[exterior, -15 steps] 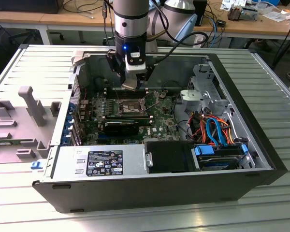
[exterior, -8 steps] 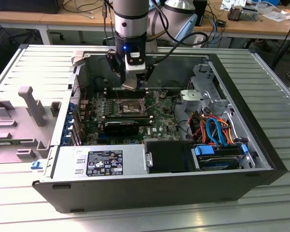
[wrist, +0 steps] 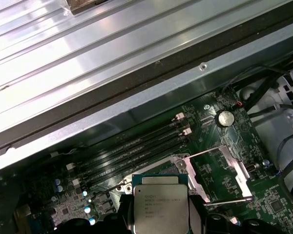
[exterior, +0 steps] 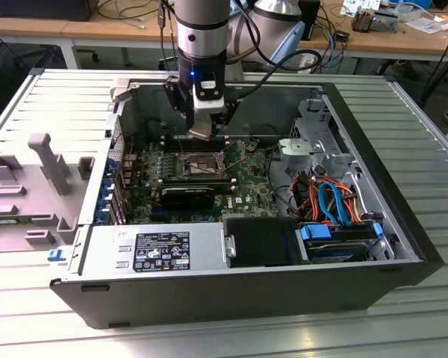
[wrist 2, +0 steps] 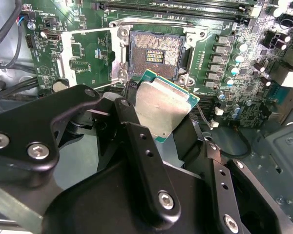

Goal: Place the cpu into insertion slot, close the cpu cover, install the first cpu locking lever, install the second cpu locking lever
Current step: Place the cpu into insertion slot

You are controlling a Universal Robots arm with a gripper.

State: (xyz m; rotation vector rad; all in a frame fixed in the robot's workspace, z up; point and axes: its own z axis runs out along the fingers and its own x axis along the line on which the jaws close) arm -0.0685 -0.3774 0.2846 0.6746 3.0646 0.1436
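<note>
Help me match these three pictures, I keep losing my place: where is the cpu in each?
Exterior view: cpu tilted, just above the insertion slot.
Second wrist view: cpu between the black fingers, short of the insertion slot.
First wrist view: cpu overlapping the insertion slot.
Shared landmark: the insertion slot.

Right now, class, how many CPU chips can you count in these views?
1. The cpu is clamped in the tool, held above the open insertion slot, whose bare contacts show no second chip.
</note>
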